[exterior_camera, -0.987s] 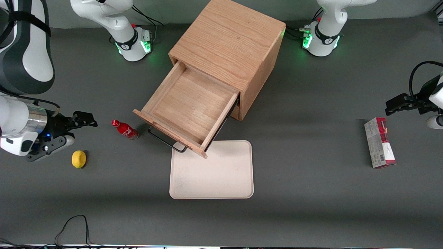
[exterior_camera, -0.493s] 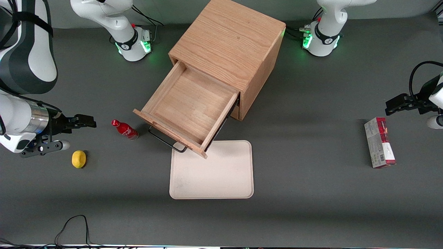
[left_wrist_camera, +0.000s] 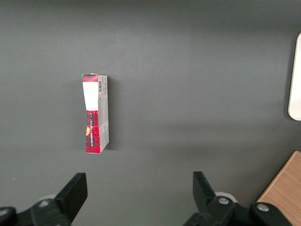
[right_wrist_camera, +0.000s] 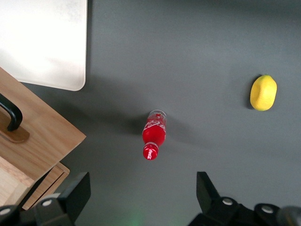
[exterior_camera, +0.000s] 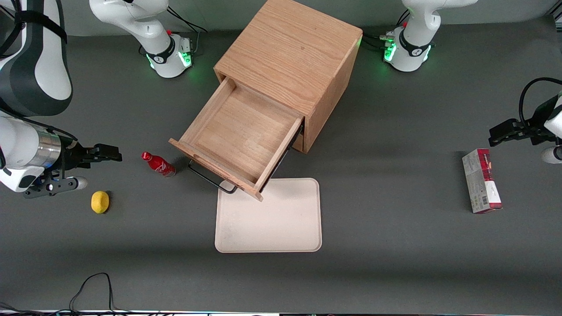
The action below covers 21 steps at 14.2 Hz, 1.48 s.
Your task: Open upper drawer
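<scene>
bottom drawer (exterior_camera: 297, 141) mostly hidden, gripper (exterior_camera: 85, 169) unobscured

Red-white carton (left_wrist_camera: 96, 113) lies flat on dark grey table (left_wrist_camera: 188, 70), w/ barcode at one end. Pale tray (left_wrist_camera: 296, 80) edge & oak cabinet (left_wrist_camera: 284, 197) corner just in frame, both well apart from carton.

The drawer (exterior_camera: 239, 136) is light oak with a black handle (exterior_camera: 210, 180). The table (exterior_camera: 395, 245) is dark grey, the tray (exterior_camera: 272, 219) cream, the bottle (exterior_camera: 159, 164) red, the lemon (exterior_camera: 100, 202) yellow, and the box (exterior_camera: 481, 186) red and white. The gripper (exterior_camera: 94, 166) is black.
</scene>
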{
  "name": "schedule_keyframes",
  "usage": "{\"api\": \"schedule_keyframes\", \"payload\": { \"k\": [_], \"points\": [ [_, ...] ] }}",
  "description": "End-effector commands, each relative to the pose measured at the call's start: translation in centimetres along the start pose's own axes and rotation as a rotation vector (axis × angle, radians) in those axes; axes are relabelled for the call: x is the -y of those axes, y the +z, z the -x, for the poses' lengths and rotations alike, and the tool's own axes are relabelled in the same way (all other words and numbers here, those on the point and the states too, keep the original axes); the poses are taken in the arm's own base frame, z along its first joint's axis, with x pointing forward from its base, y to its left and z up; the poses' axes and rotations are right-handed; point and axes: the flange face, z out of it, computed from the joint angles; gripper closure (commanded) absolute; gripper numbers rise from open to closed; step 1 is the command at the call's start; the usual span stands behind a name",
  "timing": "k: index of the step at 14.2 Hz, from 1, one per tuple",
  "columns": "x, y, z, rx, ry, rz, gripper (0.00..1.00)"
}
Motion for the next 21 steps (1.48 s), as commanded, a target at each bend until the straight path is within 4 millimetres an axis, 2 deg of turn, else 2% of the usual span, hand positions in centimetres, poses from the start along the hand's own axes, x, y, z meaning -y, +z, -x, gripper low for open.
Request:
{"api": "schedule_keyframes", "payload": {
  "k": [1, 2, 4, 5, 6, 9, 11, 13, 15, 19, 21],
  "points": [
    [0.4, -0.8, 1.4, -0.008, 0.035, 0.042, 0.00],
    [0.2, -0.8, 2.5, -0.013, 0.039, 0.044, 0.01],
    [-0.7, -0.6, 6.8, -0.073, 0.044, 0.017, 0.00],
    [-0.2, -0.8, 8.2, -0.095, 0.034, 0.013, 0.00],
    [0.9, -1.3, 8.5, -0.100, 0.017, 0.015, 0.00],
    [2.3, -2.4, 7.6, -0.120, -0.018, 0.019, 0.00],
    [2.1, -2.8, 7.5, -0.128, -0.015, 0.019, 0.00],
    [0.8, -3.4, 7.7, -0.137, 0.011, 0.019, 0.00],
    [2.2, -3.8, 7.9, -0.107, -0.022, 0.060, 0.00],
    [2.8, -3.4, 6.7, -0.097, -0.031, 0.093, 0.00],
    [2.2, -3.4, 6.5, -0.097, -0.019, 0.091, 0.00]
  ]
}}
